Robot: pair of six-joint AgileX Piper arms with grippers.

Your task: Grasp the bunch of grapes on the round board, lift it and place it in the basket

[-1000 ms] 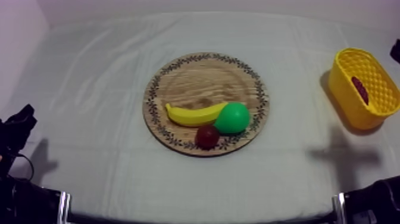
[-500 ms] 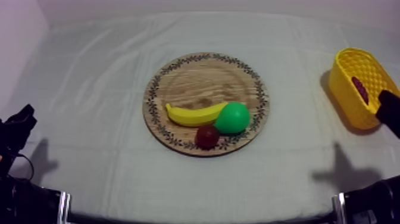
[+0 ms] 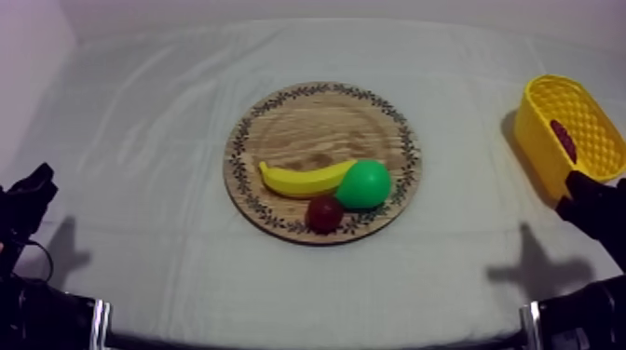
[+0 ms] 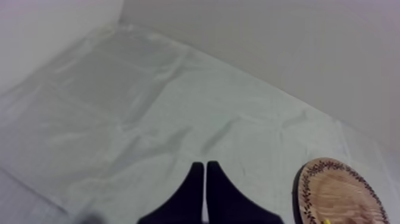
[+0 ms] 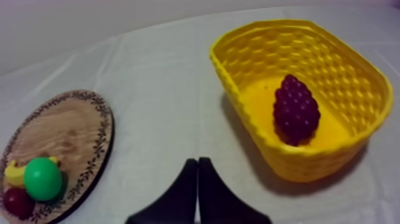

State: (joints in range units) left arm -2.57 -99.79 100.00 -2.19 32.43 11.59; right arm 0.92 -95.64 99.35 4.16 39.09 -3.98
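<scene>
Yellow basket's [image 3: 545, 88] near corner is hidden behind the right end effector [image 3: 576, 188].

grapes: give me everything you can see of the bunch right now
The bunch of grapes is a dark reddish-purple toy cluster of small rounded bumps, plastic-looking, narrower at one end. It lies inside the yellow basket, on its floor near the middle, with nothing else in there. The right gripper, jaws together, is over the cloth beside the basket and does not touch the grapes.
</scene>
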